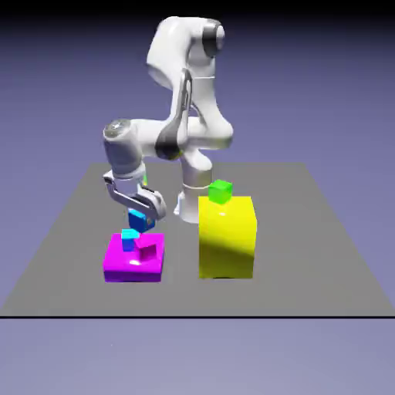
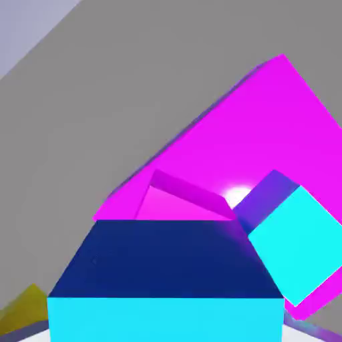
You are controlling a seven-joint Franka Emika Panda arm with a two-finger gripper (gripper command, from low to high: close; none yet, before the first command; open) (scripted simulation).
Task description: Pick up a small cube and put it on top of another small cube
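Note:
My gripper is shut on a small cube, cyan and dark blue, and holds it just above the flat magenta block. In the hand view this held small cube fills the bottom and my fingertips show at both sides of it. A second small cyan cube rests on the magenta block, below the held one and slightly toward the exterior view's left; in the hand view this cyan cube lies to the right of the held one. The two cubes do not touch.
A small crimson cube sits on the magenta block beside the resting cyan cube. A tall yellow block with a small green cube on top stands toward the exterior view's right. The grey table carries everything.

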